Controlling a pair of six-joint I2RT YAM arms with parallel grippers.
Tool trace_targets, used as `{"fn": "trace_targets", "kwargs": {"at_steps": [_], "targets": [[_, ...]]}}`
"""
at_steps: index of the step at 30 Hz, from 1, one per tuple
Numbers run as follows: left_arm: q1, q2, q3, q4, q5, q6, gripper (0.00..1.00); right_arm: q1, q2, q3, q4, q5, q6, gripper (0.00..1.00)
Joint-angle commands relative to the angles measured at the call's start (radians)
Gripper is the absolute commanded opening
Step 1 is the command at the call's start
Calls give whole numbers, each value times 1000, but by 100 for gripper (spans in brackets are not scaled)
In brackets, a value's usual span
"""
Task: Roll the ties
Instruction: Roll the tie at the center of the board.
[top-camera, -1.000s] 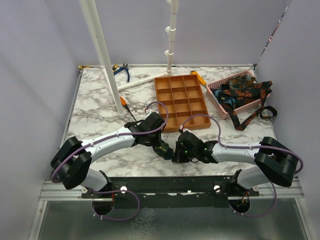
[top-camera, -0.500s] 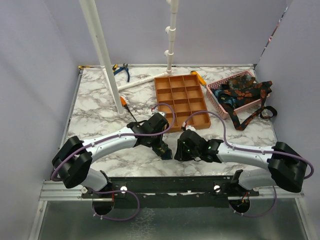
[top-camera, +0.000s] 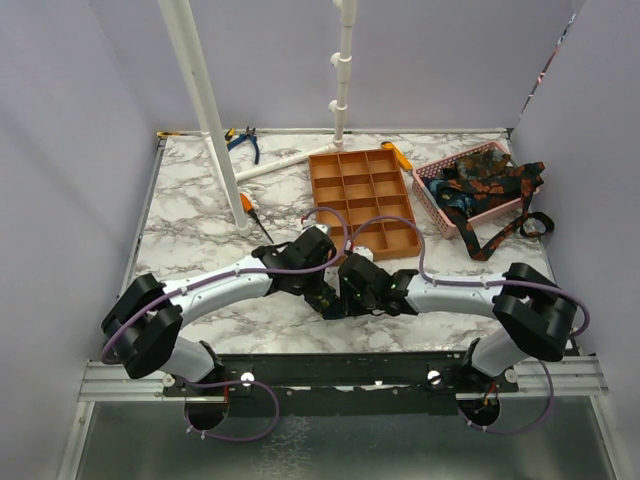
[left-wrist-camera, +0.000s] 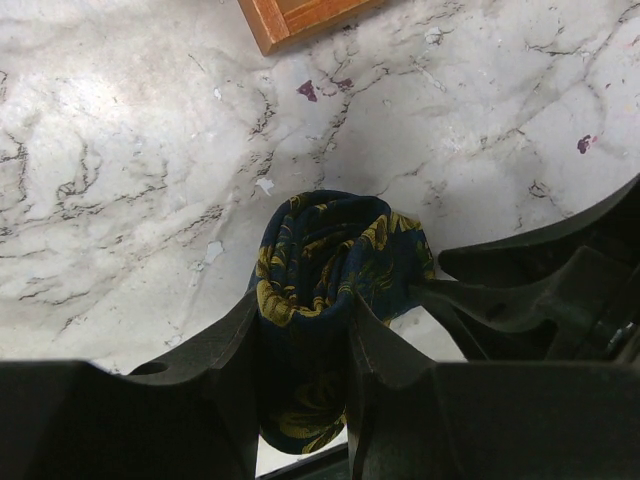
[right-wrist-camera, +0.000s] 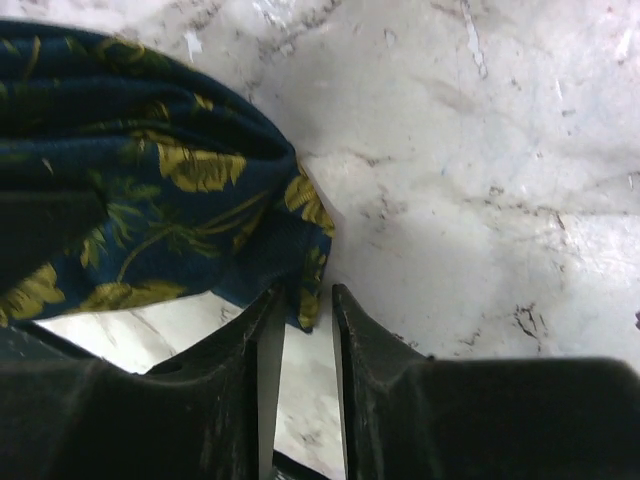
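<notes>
Within left end effector (left-wrist-camera: 305, 312), rolled tie (left-wrist-camera: 322, 240) pinched, right end effector (right-wrist-camera: 306, 305) slightly spread at its edge

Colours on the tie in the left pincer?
Dark navy tie with yellow-gold floral print; clearest in left wrist view.

- My right gripper (right-wrist-camera: 302, 300) now sits further left than a second ago, drawn in close against the left gripper (left-wrist-camera: 305, 305).
- Its jaws, nearly closed a second ago, now stand a little apart. The edge of the rolled dark navy fabric necktie with yellow-gold leaf print (left-wrist-camera: 325, 250) lies between their tips; whether they pinch it I cannot tell.
- The right arm's black elbow block (top-camera: 530, 312) swung out toward the right half a second ago and is now back inward.
- The purple cable loop (top-camera: 390, 222) over that arm sits further left.
- My left wrist has turned a touch but stayed in place.
</notes>
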Motion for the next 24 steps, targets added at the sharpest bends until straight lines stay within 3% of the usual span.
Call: {"fn": "trace_targets", "kwargs": {"at_steps": [1, 9, 14, 19, 24], "targets": [[-3, -36, -43, 23, 19, -20, 0, 5, 76, -16, -59, 121, 42, 30], [-3, -106, -127, 32, 5, -47, 0, 6, -16, -62, -73, 179, 57, 31], [-3, -132, -169, 46, -2, -67, 0, 33, -59, -33, -13, 152, 5, 38], [-4, -148, -197, 70, -27, -101, 0, 82, 12, 54, -23, 138, -50, 47], [-3, -179, -236, 96, -32, -140, 0, 92, 92, 55, -32, 107, -38, 44]]}}
